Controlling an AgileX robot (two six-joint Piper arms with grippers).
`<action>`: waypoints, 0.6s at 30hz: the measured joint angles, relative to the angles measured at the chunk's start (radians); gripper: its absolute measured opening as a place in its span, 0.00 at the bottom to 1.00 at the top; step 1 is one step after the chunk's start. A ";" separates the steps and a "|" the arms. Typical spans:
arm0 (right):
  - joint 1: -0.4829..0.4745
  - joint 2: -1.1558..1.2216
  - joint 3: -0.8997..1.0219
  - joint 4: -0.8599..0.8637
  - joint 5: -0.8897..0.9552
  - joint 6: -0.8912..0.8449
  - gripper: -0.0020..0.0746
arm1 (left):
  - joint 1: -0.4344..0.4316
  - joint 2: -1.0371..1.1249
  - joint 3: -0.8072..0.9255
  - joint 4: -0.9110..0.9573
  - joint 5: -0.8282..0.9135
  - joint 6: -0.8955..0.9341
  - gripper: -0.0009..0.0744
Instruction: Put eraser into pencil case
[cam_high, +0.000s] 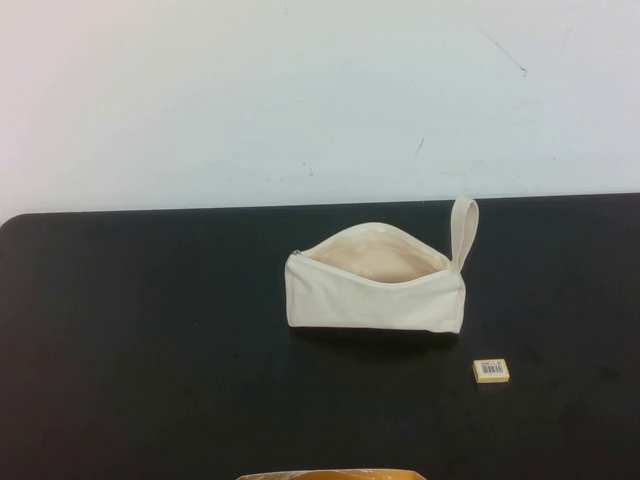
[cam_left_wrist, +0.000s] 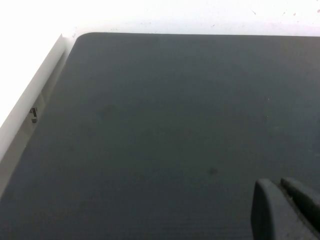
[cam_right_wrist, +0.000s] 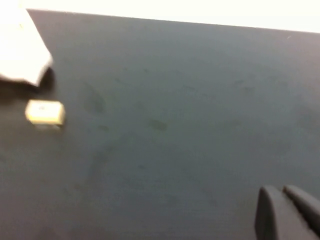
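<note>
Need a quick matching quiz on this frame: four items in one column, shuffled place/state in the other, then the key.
Items:
1. eraser
2. pencil case
3. loop strap
4. left gripper

Descriptions:
A. unzipped, beige lining showing
B. over bare black mat, nothing held
C. flat on the mat, apart from the pouch, toward the robot's right
D. sticking up at the pouch's right end

Pairs: 1-C, 2-A, 3-D, 4-B

The right gripper hangs above the mat, the eraser away from it.
</note>
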 joint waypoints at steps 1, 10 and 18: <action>0.000 0.000 0.000 0.030 0.000 0.016 0.02 | 0.000 0.000 0.000 0.000 0.000 0.000 0.01; 0.000 0.000 0.002 0.639 0.015 0.294 0.02 | -0.002 0.000 0.000 0.000 0.000 0.000 0.01; 0.000 -0.001 0.002 0.634 -0.009 0.224 0.02 | -0.003 0.000 0.000 0.000 0.000 0.000 0.01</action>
